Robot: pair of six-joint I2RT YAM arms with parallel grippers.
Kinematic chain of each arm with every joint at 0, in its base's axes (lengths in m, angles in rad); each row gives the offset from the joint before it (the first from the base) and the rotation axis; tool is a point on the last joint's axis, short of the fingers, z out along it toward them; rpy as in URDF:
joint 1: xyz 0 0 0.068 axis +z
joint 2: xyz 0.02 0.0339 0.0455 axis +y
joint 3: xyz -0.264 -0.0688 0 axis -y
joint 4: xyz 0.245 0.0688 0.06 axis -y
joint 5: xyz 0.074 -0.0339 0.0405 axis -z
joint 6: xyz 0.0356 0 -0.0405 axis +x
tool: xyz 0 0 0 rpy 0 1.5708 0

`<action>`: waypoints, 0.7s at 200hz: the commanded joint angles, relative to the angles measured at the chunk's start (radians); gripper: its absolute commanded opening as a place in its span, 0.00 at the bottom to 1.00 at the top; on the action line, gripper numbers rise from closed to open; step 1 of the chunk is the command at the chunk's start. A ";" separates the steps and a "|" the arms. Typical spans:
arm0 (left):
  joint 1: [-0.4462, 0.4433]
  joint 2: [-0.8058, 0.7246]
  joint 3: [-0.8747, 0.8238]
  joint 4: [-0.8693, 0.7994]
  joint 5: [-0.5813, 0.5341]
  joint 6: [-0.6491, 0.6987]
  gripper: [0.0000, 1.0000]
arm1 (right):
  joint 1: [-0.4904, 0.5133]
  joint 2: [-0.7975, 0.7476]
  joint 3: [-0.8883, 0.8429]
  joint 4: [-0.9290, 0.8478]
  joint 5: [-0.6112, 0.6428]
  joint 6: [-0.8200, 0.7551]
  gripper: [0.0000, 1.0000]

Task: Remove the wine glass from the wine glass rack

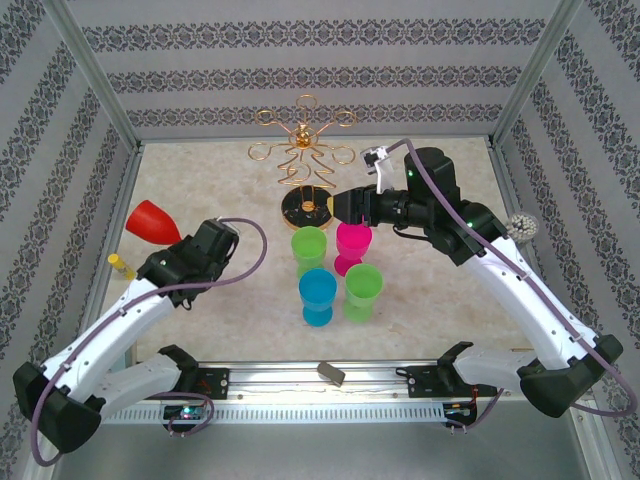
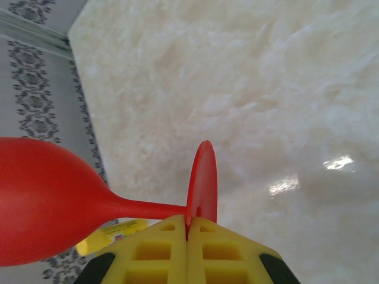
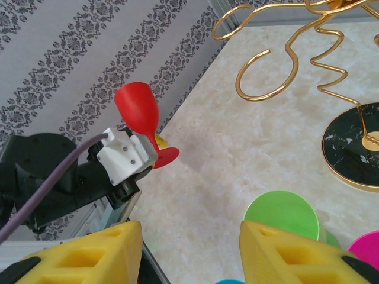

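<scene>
I found the left gripper (image 2: 187,229) closed on the red wine glass (image 2: 41,198). In its wrist view the two yellow fingers (image 2: 151,254) met on the edge of the glass's round foot. The stem ran crosswise to them and the bowl lay to the left of the frame. A yellow tube (image 2: 112,235) showed beneath the bowl.

The top camera placed that glass (image 1: 152,222) at the left side of the table (image 1: 200,180), near the patterned wall. It was well apart from the wine glass rack (image 1: 304,150). The rack's gold wire loops rose from a round black base at the back centre of the table. The yellow tube (image 1: 121,266) lay just beside the left arm.

The right gripper (image 3: 189,236) stood with its jaws apart and nothing between them. Its wrist camera looked across the table and gave what the left wrist camera could not: the left gripper seen from outside, with the red foot pinched at its tip and the bowl (image 3: 137,109) standing above it. That view also caught the rack's lower loops (image 3: 278,71) and part of its gold-rimmed base.

From above, the right gripper (image 1: 345,207) hung just right of the rack base. Four cups stood in a cluster in front of the rack: a green cup (image 1: 309,250), a pink cup (image 1: 352,245), a blue cup (image 1: 318,296) and a second green cup (image 1: 363,291). A grey spiky ball (image 1: 520,227) sat at the table's right edge.
</scene>
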 commanded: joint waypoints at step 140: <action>-0.235 -0.385 -0.551 0.509 -0.455 0.676 0.00 | 0.126 0.190 0.271 -0.055 -0.002 -0.089 0.47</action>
